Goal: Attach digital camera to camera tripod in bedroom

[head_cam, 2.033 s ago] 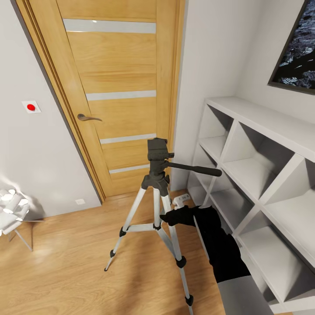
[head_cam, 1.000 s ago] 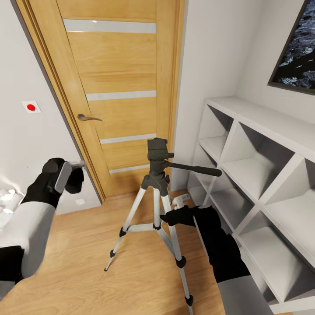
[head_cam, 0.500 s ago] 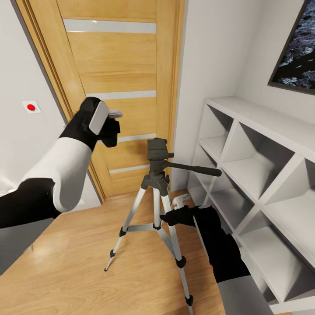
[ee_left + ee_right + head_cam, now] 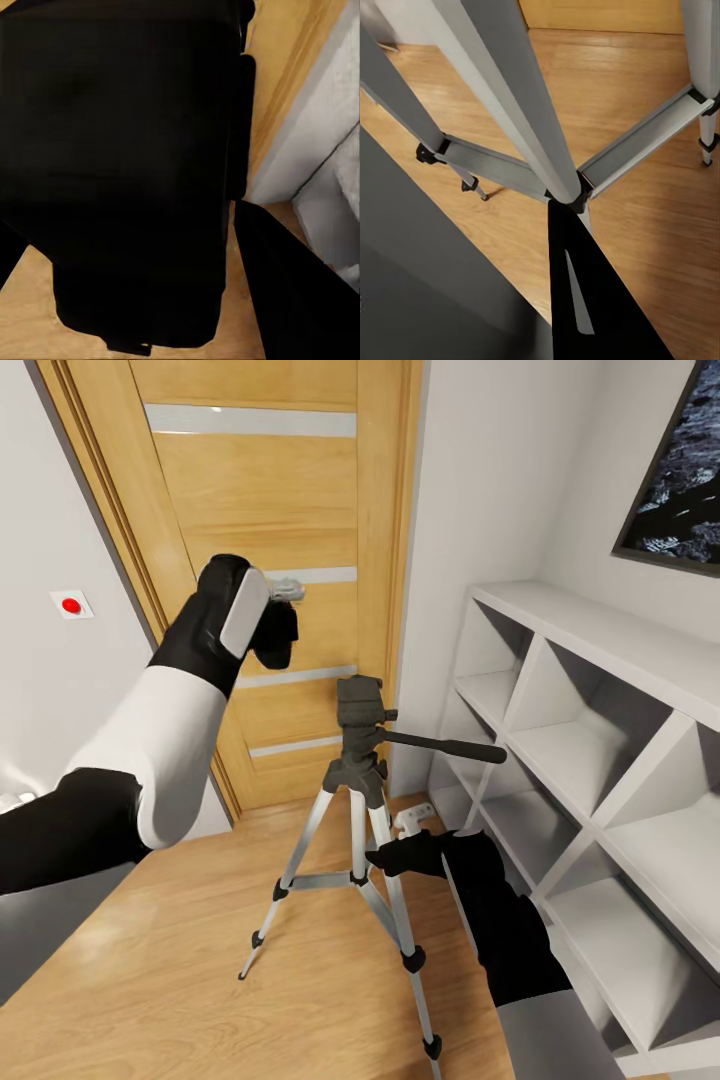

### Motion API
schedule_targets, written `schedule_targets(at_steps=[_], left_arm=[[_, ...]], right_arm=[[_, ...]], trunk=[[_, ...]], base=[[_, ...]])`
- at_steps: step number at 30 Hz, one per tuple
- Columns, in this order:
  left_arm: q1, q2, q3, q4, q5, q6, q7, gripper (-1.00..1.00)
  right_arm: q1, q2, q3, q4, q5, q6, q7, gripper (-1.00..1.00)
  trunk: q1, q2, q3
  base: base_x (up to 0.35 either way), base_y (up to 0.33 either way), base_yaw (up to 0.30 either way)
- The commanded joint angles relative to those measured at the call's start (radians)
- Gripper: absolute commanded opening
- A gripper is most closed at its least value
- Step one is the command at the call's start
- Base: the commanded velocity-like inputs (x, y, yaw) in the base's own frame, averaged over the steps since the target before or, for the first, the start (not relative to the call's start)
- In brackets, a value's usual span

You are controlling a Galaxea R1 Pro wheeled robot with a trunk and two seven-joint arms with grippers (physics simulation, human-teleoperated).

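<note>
My left gripper is raised in the upper left of the head view, in front of the wooden door, and its fingers are closed around the digital camera, a small dark body that hangs just below a grey part of the gripper; in the left wrist view the camera is a broad black block close to the lens, with one finger dark beside it. The camera tripod stands at the centre of the frame on the plank floor, its black head bare and its pan handle pointing right toward the white shelving. My right gripper is at a silver leg, lower centre; whether it is clamped on that leg I cannot tell, though the right wrist view has the leg running just ahead of a finger. I judge the step in hand to be carrying the camera to the head; it is above and to the left of it, well apart; next I must bring it right and down, level its base, and seat it squarely on the head.
</note>
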Motion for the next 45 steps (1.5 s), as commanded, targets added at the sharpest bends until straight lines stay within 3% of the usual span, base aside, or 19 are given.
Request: schedule_targets(at_steps=[1,2,3,5,7,9,14,18,19,26,30,31,33,34,35,37,38,42,45], left_arm=[[-0.001,0.002,-0.042,-0.046,-0.002,0.005,-0.056,-1.0],[-0.001,0.004,-0.064,-0.067,-0.002,0.005,-0.095,-1.0],[-0.001,0.033,-0.174,-0.164,-0.007,-0.002,-0.394,-1.0],[-0.001,0.055,-0.196,-0.19,-0.008,-0.004,-0.528,-1.0],[-0.001,0.074,-0.207,-0.202,-0.009,-0.004,-0.606,-1.0],[-0.001,0.096,-0.217,-0.209,-0.013,-0.004,-0.621,-1.0],[0.0,0.098,-0.246,-0.22,-0.029,-0.002,-0.562,-1.0],[0.0,0.101,-0.331,-0.237,-0.072,0.005,-0.498,-1.0],[0.0,0.108,-0.388,-0.262,-0.081,0.011,-0.486,-1.0],[0.0,0.11,-0.468,-0.259,-0.083,0.014,-0.499,-1.0],[-0.002,0.115,-0.495,-0.237,-0.085,0.013,-0.653,-1.0],[-0.007,0.12,-0.501,-0.23,-0.091,0.011,-0.772,-1.0],[-0.023,0.13,-0.505,-0.222,-0.103,0.007,-0.903,-1.0],[-0.051,0.142,-0.509,-0.217,-0.129,0.004,-1.025,-1.0],[-0.067,0.149,-0.51,-0.214,-0.149,0.003,-1.078,-1.0],[-0.111,0.172,-0.513,-0.21,-0.23,0.0,-1.205,-1.0],[-0.15,0.214,-0.514,-0.235,-0.371,-0.001,-1.34,-1.0],[-0.164,0.234,-0.519,-0.281,-0.451,-0.001,-1.409,-1.0],[-0.167,0.236,-0.52,-0.292,-0.465,-0.001,-1.42,-1.0]], right_arm=[[-0.001,0.0,-0.001,0.017,0.036,-0.003,0.008,-1.0],[-0.001,0.0,-0.001,0.017,0.036,-0.003,0.009,-1.0],[-0.001,0.0,-0.001,0.017,0.038,-0.002,0.01,-1.0],[-0.001,0.0,-0.001,0.017,0.038,-0.002,0.011,-1.0],[-0.001,0.0,-0.001,0.017,0.038,-0.002,0.01,-1.0],[-0.001,0.0,-0.001,0.018,0.037,-0.002,0.01,-1.0],[-0.001,0.0,-0.001,0.019,0.037,-0.003,0.01,-1.0],[-0.001,0.0,-0.001,0.02,0.036,-0.003,0.01,-1.0],[-0.001,0.0,-0.001,0.02,0.036,-0.003,0.01,-1.0],[-0.001,0.0,-0.001,0.023,0.035,-0.002,0.011,-1.0],[-0.001,0.0,-0.001,0.025,0.035,-0.004,0.011,-1.0],[-0.001,0.0,-0.001,0.025,0.036,-0.004,0.011,-1.0],[-0.001,0.0,-0.001,0.025,0.036,-0.004,0.011,-1.0],[-0.001,0.0,-0.001,0.025,0.036,-0.005,0.011,-1.0],[-0.001,0.0,-0.001,0.025,0.036,-0.005,0.011,-1.0],[-0.001,0.0,-0.001,0.025,0.037,-0.005,0.011,-1.0],[-0.001,0.0,-0.001,0.025,0.037,-0.005,0.011,-1.0],[-0.001,0.0,-0.001,0.025,0.035,-0.006,0.011,-1.0],[-0.001,0.0,-0.001,0.026,0.035,-0.006,0.01,-1.0]], trunk=[[0.001,-0.001,-0.002],[0.001,-0.001,-0.002],[0.001,-0.001,-0.002],[0.001,-0.001,-0.002],[0.001,-0.001,-0.002],[0.001,-0.001,-0.002],[0.001,-0.001,-0.002],[0.001,-0.001,-0.002],[0.001,-0.001,-0.002],[0.001,-0.001,-0.002],[0.001,-0.001,-0.002],[0.001,-0.001,-0.002],[0.001,-0.001,-0.002],[0.001,-0.001,-0.002],[0.001,-0.001,-0.002],[0.001,-0.001,-0.002],[0.001,-0.001,-0.002],[0.001,-0.001,-0.002],[0.001,-0.001,-0.002]], base=[[0.0,0.0,0.0],[0.0,0.0,0.0],[0.0,0.0,0.0],[0.0,0.0,0.0],[0.0,0.0,0.0],[0.0,0.0,0.0],[0.0,0.0,0.0],[0.0,0.0,0.0],[0.0,0.0,0.0],[0.0,0.0,0.0],[0.0,0.0,0.0],[0.0,0.0,0.0],[0.0,0.0,0.0],[0.0,0.0,0.0],[0.0,0.0,0.0],[0.0,0.0,0.0],[0.0,0.0,0.0],[0.0,0.0,0.0],[0.0,0.0,0.0]])
